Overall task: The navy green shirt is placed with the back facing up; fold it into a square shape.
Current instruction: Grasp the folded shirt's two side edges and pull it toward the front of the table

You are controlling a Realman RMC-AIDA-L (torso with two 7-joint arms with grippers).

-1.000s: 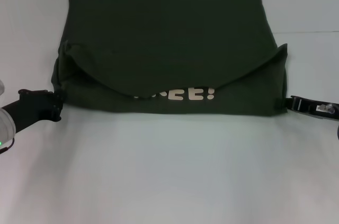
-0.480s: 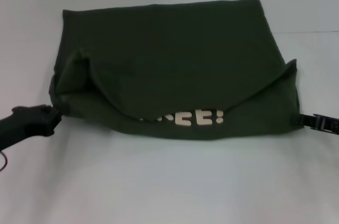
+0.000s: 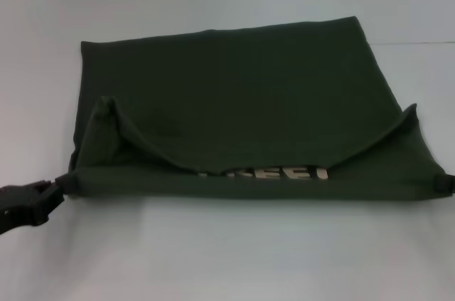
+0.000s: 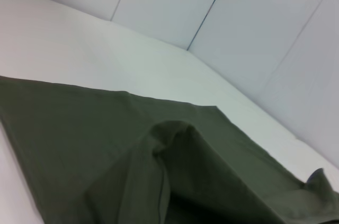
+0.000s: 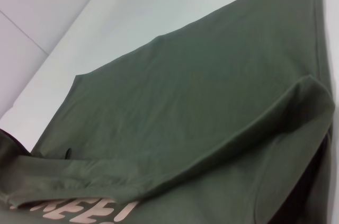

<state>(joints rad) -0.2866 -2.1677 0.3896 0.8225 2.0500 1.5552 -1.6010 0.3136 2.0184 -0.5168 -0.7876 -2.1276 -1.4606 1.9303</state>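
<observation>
Nearest to me, at the front edge of the navy green shirt [image 3: 242, 109], my two claws are working at opposite corners. My left claw [image 3: 44, 198] is sitting low on my left side, its black tips clamped together on the shirt's near left corner, which is pulled out into a small point toward it. My right claw [image 3: 446, 183] is showing only as a dark sliver at the far right border of the head view, touching the shirt's near right corner; whether its tips are together or apart I cannot tell.

Between the two claws, the shirt's near edge is running almost straight across the pale worktop [image 3: 227, 258]. Just behind that edge, pale printed lettering [image 3: 274, 173] is peeking out from under a fold of cloth that is lying over it and dipping down toward the middle. At both near corners that cloth is standing up in raised peaks, one on my left and one on my right.

Farther back, the shirt is lying flat and plain, its far edge slanting slightly across the worktop. My left wrist view is looking across the olive cloth [image 4: 79, 144] and one raised ridge, and my right wrist view is looking along the folded layer with the lettering [image 5: 87, 212] beneath it.

Beyond the shirt, the worktop is meeting a pale panelled wall [image 4: 238, 17].
</observation>
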